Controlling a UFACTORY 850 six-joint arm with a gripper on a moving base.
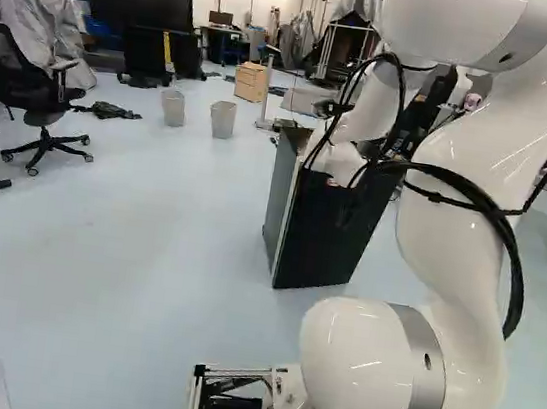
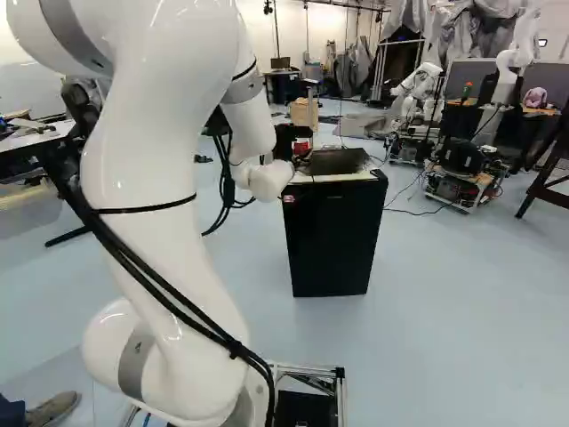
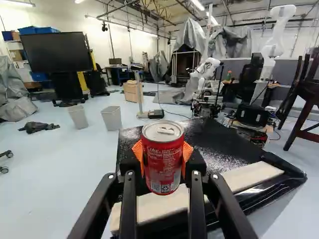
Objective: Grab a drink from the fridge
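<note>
Pads (image 3: pixel 187 151) partly hidden behind can (image 3: pixel 162 159), arm (image 1: pixel 474 140) cut off

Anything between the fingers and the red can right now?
Nothing visible. The fingers' orange pads press the red can from both sides, with no object showing between. The black fridge is lower, outside the grip. The contact faces themselves are hidden, so I can't rule out a thin scrap there.
</note>
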